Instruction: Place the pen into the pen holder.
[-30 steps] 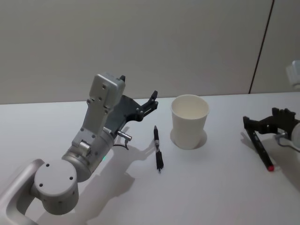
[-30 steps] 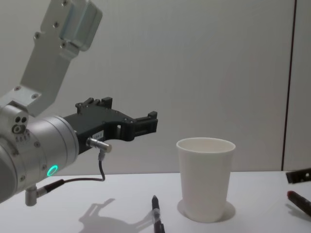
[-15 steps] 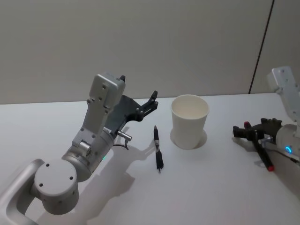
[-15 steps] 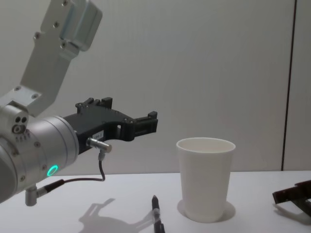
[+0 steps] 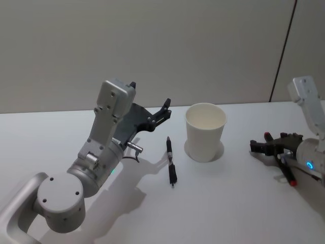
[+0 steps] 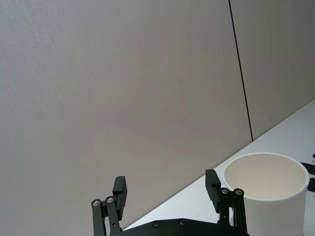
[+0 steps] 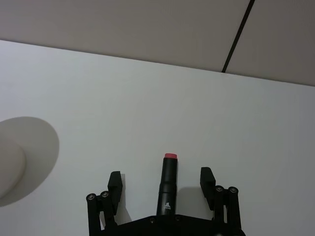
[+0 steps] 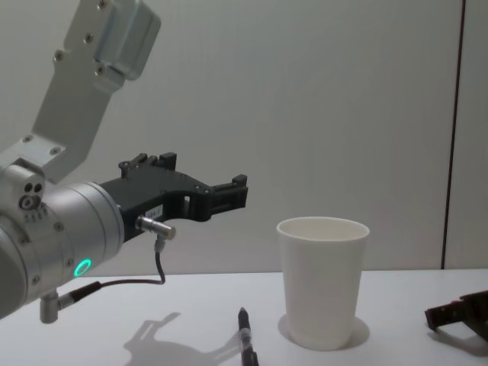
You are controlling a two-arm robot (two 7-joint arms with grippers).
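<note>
**Right gripper low over a red-ended pen, cup standing empty mid-table**

A plain white tapered paper cup [image 5: 204,140] stands upright near the middle of the white table [image 5: 228,203], its mouth open and nothing visible inside it.

Just left of the cup, a slim black pen with a pale band [image 5: 170,161] lies flat on the table. It runs near-to-far, apart from the cup's base, and nothing is touching it.

Well to the right of the cup lies a second pen, a black pen with a red end [image 5: 288,175], also flat on the table with the red end towards the near side.

The right gripper [image 5: 259,141] sits low over the table at this pen's far part, on the right side of the scene. In the right wrist view its two black fingers [image 7: 115,179] are spread wide, one on each side of the pen's barrel, and they are not closed on it. Whether either finger touches the table cannot be told.

The left gripper [image 5: 165,108] is raised above the table to the left of the cup, over the area beside the banded pen and pointing towards the far wall. Its fingers are also spread apart and hold nothing. In the left wrist view the cup's rim shows just beside one finger.
</note>
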